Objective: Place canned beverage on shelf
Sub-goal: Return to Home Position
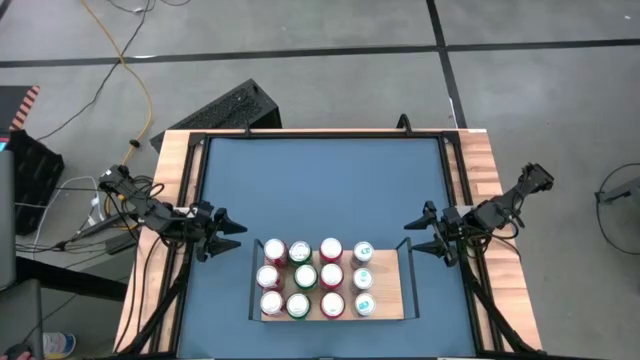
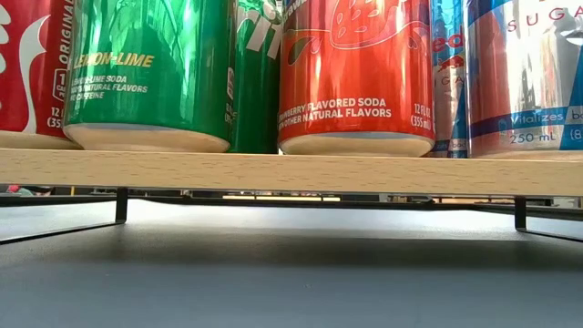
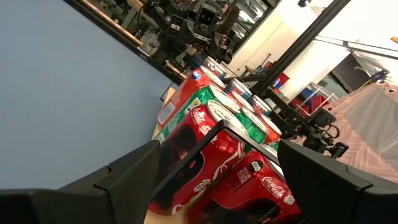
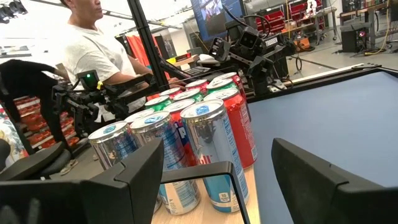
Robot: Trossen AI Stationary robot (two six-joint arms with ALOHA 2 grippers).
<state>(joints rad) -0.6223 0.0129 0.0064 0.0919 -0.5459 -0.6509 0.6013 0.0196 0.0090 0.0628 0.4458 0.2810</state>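
The light-wood shelf (image 1: pixel 388 290) with black end rails stands at the table's near middle, raised on thin black legs (image 2: pixel 120 206). Several cans (image 1: pixel 318 277) stand upright on it by their bases in rows: red, green and silver-blue ones. My left gripper (image 1: pixel 236 229) is open and empty, left of the shelf. My right gripper (image 1: pixel 412 235) is open and empty, right of the shelf. In the left wrist view the red cans (image 3: pixel 205 162) show between the fingers, farther off; in the right wrist view the silver-blue cans (image 4: pixel 205 149) do.
The blue tabletop (image 1: pixel 320 185) has wooden strips at its left and right edges and bare room behind the shelf. A black frame (image 1: pixel 325 133) runs along the far edge. A person in a white shirt (image 4: pixel 93 50) shows beyond the table.
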